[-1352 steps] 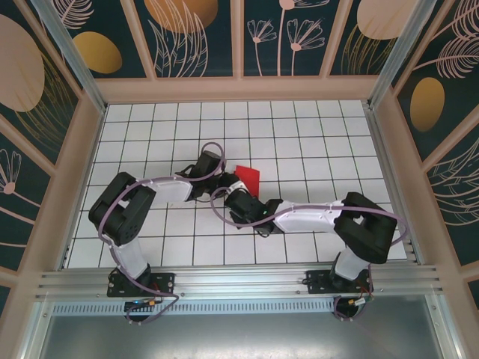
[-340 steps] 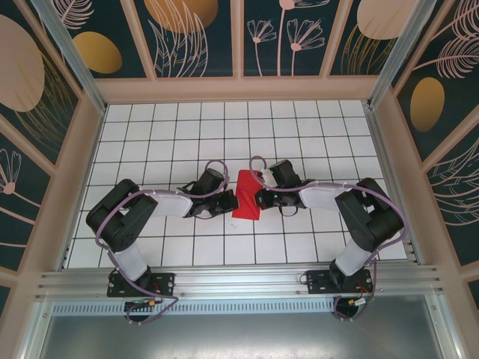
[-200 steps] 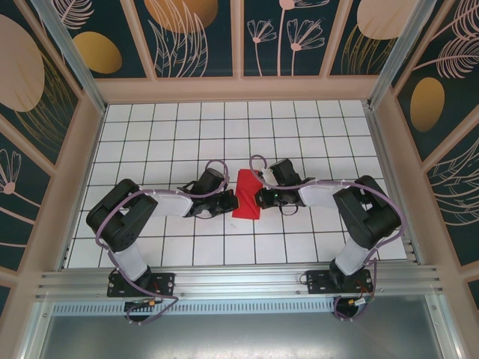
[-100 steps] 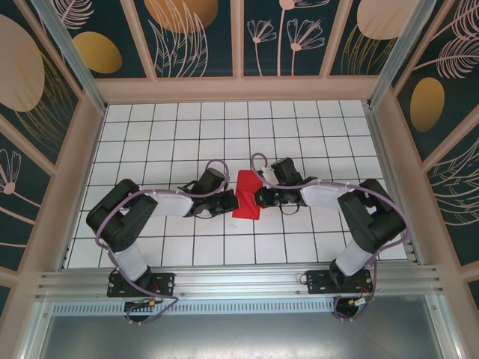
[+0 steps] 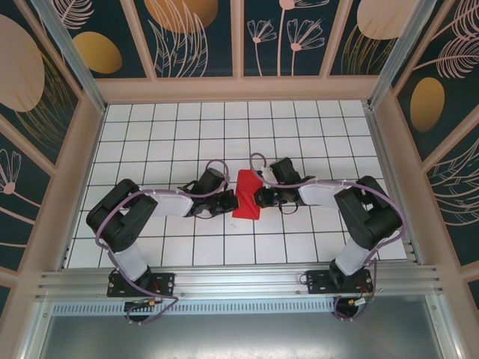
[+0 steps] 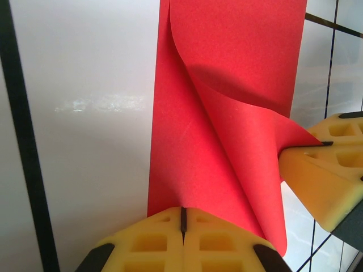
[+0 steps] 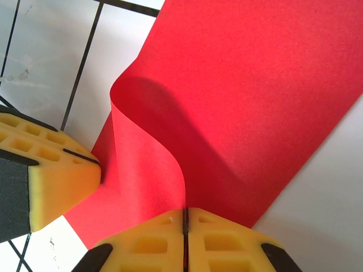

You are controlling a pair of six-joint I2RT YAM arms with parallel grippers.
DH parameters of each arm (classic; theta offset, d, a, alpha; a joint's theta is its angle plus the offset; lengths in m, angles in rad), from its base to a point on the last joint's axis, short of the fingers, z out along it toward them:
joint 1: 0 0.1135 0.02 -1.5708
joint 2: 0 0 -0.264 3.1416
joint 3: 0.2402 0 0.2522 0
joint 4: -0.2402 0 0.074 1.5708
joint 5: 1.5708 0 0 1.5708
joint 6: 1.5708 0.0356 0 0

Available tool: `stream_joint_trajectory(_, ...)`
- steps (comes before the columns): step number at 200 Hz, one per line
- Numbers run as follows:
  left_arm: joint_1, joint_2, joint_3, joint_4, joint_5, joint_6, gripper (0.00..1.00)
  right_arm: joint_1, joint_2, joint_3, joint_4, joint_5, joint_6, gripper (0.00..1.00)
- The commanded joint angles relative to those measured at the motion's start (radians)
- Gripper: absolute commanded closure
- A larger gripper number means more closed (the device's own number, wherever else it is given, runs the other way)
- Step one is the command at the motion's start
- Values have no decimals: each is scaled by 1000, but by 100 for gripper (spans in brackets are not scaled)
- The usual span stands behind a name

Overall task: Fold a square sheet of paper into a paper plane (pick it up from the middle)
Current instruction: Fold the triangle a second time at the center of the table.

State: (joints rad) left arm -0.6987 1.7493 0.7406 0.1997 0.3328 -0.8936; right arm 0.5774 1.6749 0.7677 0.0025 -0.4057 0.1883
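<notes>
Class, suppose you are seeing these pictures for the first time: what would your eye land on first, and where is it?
The bright red sheet of paper jumps out at the middle of the white grid table. The left fingers and right fingers pinch it from opposite sides, and in the wrist views one layer curls up off the rest.
</notes>
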Motion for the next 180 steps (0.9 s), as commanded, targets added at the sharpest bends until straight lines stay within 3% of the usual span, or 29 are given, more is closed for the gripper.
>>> stream_joint_trajectory(1, -2, 20, -11, -94, -38, 24, 100, -5, 13, 19, -4, 25, -10, 91)
stream_joint_trajectory(142, -2, 4, -9, -100, -41, 20, 100, -5, 40, 15, -11, 40, -10, 91)
stream_joint_trajectory(180, -2, -29, 6, -99, -52, 4, 95, -5, 38, 8, -11, 47, -8, 91)
